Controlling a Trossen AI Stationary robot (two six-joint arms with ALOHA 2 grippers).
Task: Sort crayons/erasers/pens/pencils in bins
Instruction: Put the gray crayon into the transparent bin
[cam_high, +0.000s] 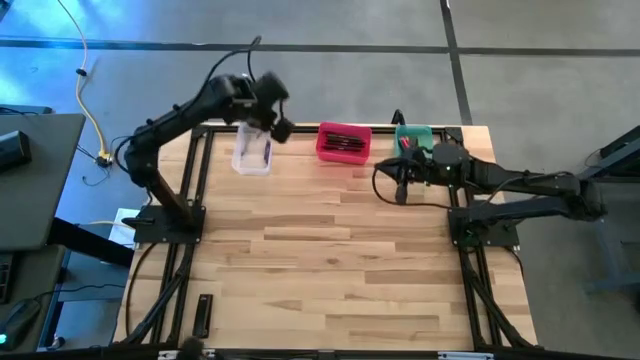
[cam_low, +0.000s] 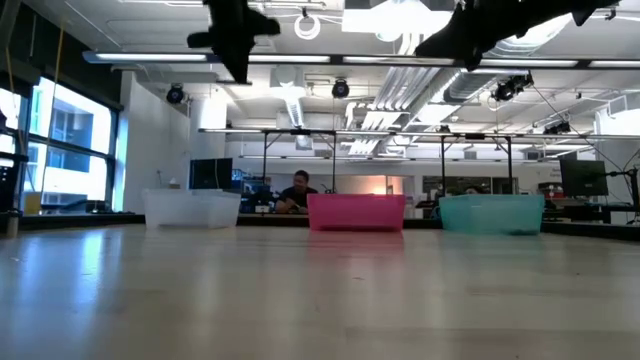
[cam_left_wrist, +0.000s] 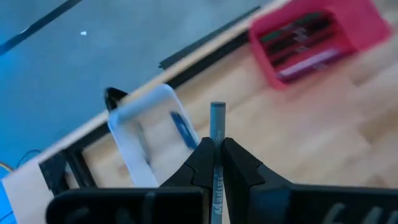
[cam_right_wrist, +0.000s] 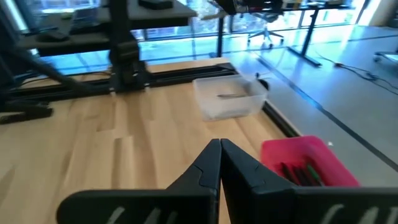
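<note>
- My left gripper (cam_left_wrist: 216, 149) is clamped on a grey stick (cam_left_wrist: 217, 124), its free end pointing out past my fingertips.
- The clear bin (cam_left_wrist: 146, 134) sits just below and slightly to one side; I should centre over it before letting go.
- Lower first, so the stick cannot bounce out.
- My right gripper (cam_right_wrist: 220, 155) waits, closed and empty, near the green bin (cam_high: 415, 135); the pink-red bin (cam_high: 343, 141) already holds sticks.

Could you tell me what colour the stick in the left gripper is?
Grey stick, clearest in the left wrist view.
</note>
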